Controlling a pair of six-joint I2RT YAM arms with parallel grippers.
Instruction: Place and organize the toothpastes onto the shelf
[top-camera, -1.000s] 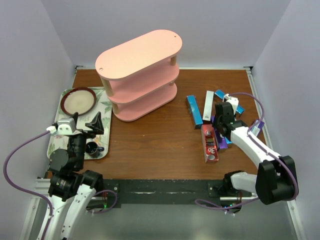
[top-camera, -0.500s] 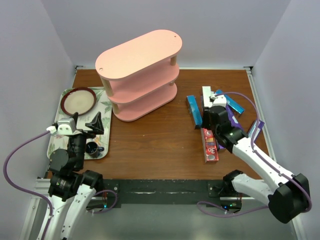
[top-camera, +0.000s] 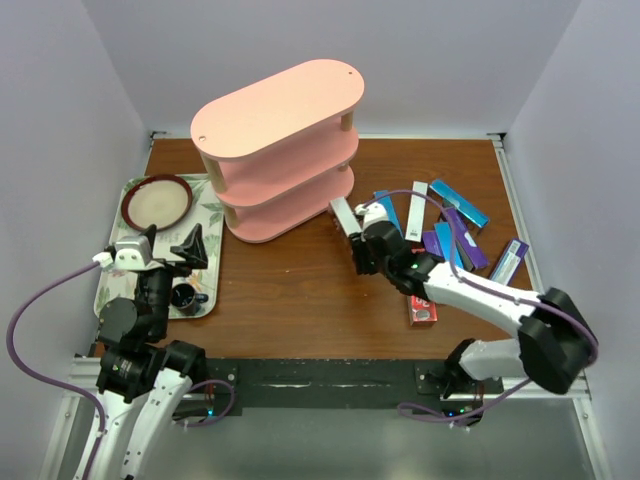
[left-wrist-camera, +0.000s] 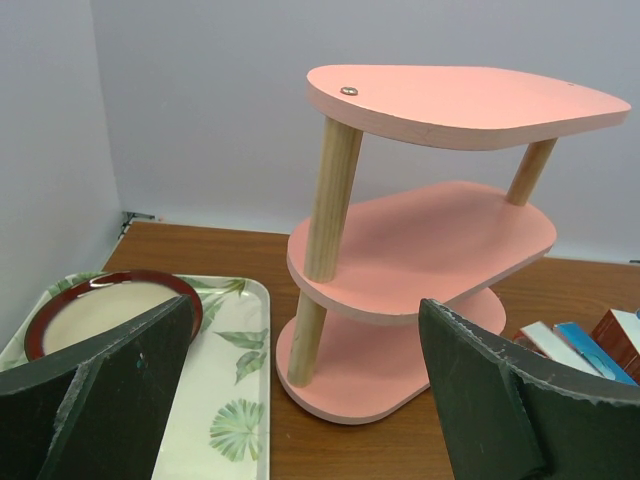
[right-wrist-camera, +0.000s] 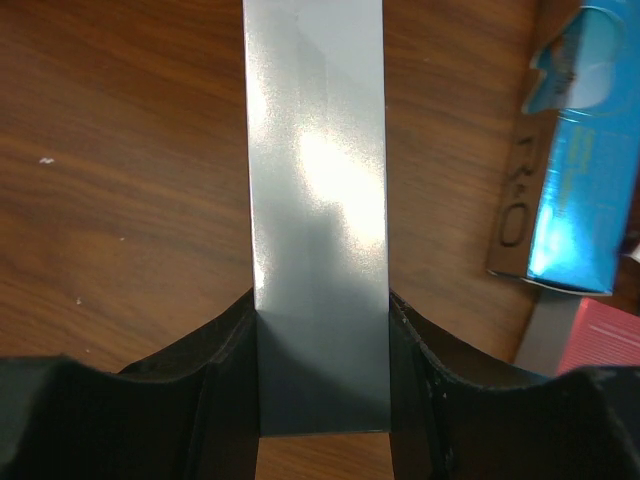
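Note:
My right gripper (top-camera: 362, 240) is shut on a white-silver toothpaste box (top-camera: 345, 217), which fills the right wrist view (right-wrist-camera: 318, 200) between my fingers (right-wrist-camera: 215, 380). It holds the box over the table, just right of the pink three-tier shelf (top-camera: 280, 140). The shelf's boards look bare in the left wrist view (left-wrist-camera: 440, 230). Several more toothpastes lie at the right: a teal one (top-camera: 388, 212), a white one (top-camera: 419, 203), a blue one (top-camera: 459, 202), purple ones (top-camera: 466, 236) and a red one (top-camera: 420, 305). My left gripper (top-camera: 165, 250) is open and empty over the tray.
A floral tray (top-camera: 212, 262) at the left holds a dark red plate (top-camera: 156, 200) and a small black cup (top-camera: 186, 296). White walls close in the table on three sides. A blue box (right-wrist-camera: 575, 190) lies right of the held box.
My right gripper has carried the white-silver box leftward from the pile at the right to a spot beside the shelf. The left arm has not moved.

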